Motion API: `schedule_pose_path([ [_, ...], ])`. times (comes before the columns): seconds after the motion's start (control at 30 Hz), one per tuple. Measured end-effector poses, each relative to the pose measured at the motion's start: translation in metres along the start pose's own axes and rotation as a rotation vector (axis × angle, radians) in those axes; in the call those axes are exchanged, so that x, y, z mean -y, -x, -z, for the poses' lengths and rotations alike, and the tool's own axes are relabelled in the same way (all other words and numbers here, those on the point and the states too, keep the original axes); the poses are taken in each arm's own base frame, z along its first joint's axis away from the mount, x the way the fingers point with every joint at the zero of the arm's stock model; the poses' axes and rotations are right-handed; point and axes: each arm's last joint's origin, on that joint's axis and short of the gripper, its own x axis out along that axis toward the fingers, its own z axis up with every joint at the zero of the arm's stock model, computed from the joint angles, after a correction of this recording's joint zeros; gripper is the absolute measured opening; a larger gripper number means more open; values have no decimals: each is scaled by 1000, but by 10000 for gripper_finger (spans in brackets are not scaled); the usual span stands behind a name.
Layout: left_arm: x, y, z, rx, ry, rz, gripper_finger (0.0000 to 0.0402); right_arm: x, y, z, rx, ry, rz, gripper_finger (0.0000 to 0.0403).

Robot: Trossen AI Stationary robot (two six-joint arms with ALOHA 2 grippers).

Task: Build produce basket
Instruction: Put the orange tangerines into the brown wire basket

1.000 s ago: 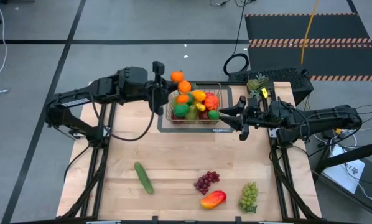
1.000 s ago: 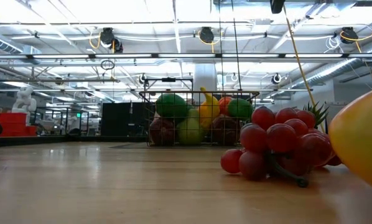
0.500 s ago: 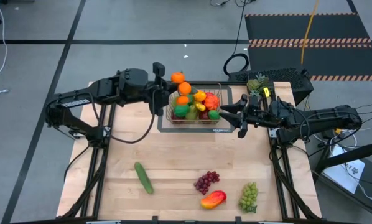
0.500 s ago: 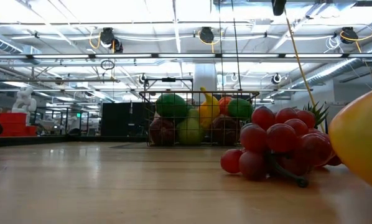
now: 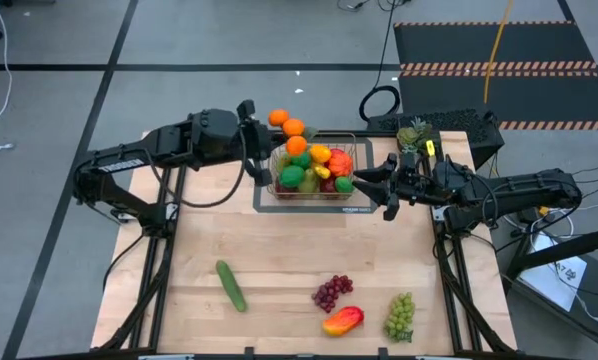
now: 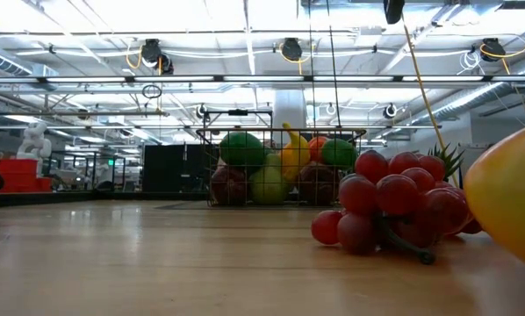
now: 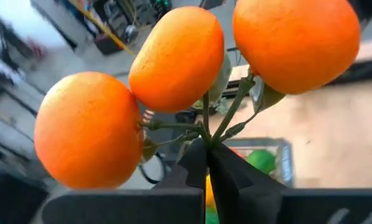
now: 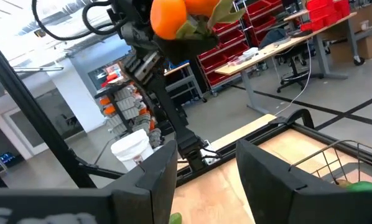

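A bunch of three oranges (image 5: pixel 291 130) on green stems hangs in the air over the far left corner of the wire basket (image 5: pixel 349 196). My left gripper (image 5: pixel 257 140) is shut on the bunch; the left wrist view shows the oranges (image 7: pixel 176 59) just past its fingertips. The basket holds green, yellow, red and orange produce (image 5: pixel 314 168) and stands on a flat dark-rimmed mat; the low view shows the basket (image 6: pixel 280 167) at the table's back. My right gripper (image 5: pixel 375 190) hovers open just right of the basket, with nothing between its fingers (image 8: pixel 204 162). My left gripper pinches the green stems where they join (image 7: pixel 206 138), between its two fingertips. The fingers come from the table's left, nearly level, slanting a little down. The three oranges fan out beyond the fingertips, lifted clear of basket and table.
On the near half of the table lie a cucumber (image 5: pixel 231 285), purple grapes (image 5: pixel 331 292), a mango (image 5: pixel 342 320) and green grapes (image 5: pixel 400 316). A spiky green piece (image 5: pixel 412 133) sits at the far right corner. Bare wood lies between the basket and these.
My left gripper has rolled about its own line while staying in place and shut. The orange bunch has swung with it: the oranges, earlier strung toward the basket's middle, now sit farther toward the table's far edge and left.
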Motion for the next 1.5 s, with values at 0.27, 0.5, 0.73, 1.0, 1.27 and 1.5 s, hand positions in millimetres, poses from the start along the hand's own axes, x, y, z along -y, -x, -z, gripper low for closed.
schedule_pose_path([
  [0.27,1,0,0,0,339,6,13,0,0,0,0,-47,-1,157],
  [0.5,8,2,-2,1,603,29,14,-1,0,0,-3,-94,-8,157],
  [0.73,19,-5,-3,-25,918,49,5,-3,3,-1,-30,-92,-84,157],
  [1.0,39,-20,-2,-84,1193,69,16,-5,12,-8,-20,-97,-148,157],
  [1.27,61,-36,-7,-76,1310,117,16,-5,26,-16,12,-3,-159,157],
  [1.5,74,-57,-20,91,1228,184,5,0,40,-16,-40,38,-133,157],
])
